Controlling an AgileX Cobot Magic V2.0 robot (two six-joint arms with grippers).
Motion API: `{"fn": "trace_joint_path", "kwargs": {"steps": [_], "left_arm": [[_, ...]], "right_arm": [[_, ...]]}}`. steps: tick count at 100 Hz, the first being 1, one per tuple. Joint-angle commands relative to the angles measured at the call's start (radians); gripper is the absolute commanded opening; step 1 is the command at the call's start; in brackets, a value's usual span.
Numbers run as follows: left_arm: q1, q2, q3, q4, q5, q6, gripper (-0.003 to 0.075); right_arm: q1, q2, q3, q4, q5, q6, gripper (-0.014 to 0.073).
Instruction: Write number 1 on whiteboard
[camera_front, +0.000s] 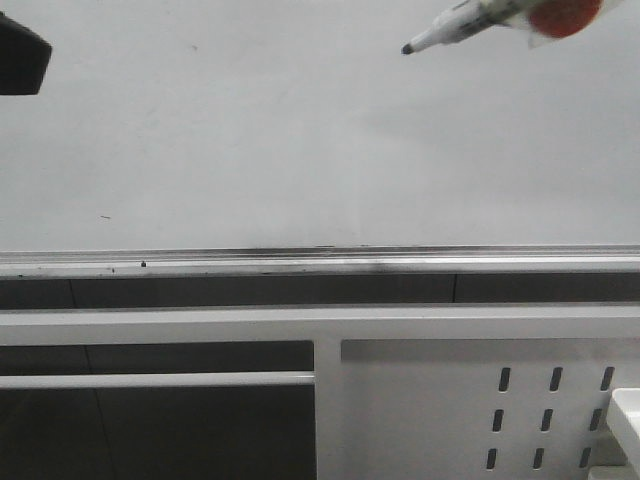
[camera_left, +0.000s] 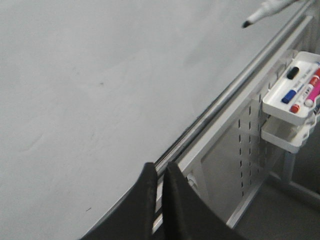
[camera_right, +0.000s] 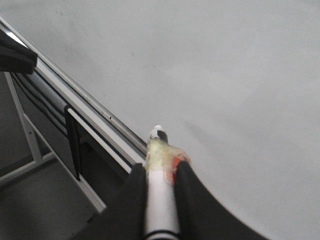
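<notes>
Left gripper (camera_left: 159, 197): fingers pressed together, holding nothing, parked near the board's ledge (camera_front: 300, 262) at far left. Whiteboard (camera_front: 250, 130): blank; no number 1 on it yet, only tiny specks. Right gripper (camera_right: 160, 182): clamped on a marker (camera_front: 455, 25), black tip bare, aimed at the board near its upper right, apparently not touching. Risks: the tip meets the board at a slant and skips, leaving a broken stroke; excess push could twist the marker in the grip; starting this high may leave the stroke poorly placed.
</notes>
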Motion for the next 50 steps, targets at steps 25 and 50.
{"fn": "trace_joint_path", "kwargs": {"steps": [25, 50], "left_arm": [[0.335, -0.002, 0.061, -0.093, -0.446, -0.112, -0.0020], [0.454, 0.000, 0.098, -0.123, -0.556, -0.112, -0.0020]], "right_arm": [[-0.144, -0.064, -0.004, -0.006, -0.114, 0.005, -0.0067], [-0.179, -0.029, -0.006, -0.006, -0.164, 0.005, -0.0069]]}}
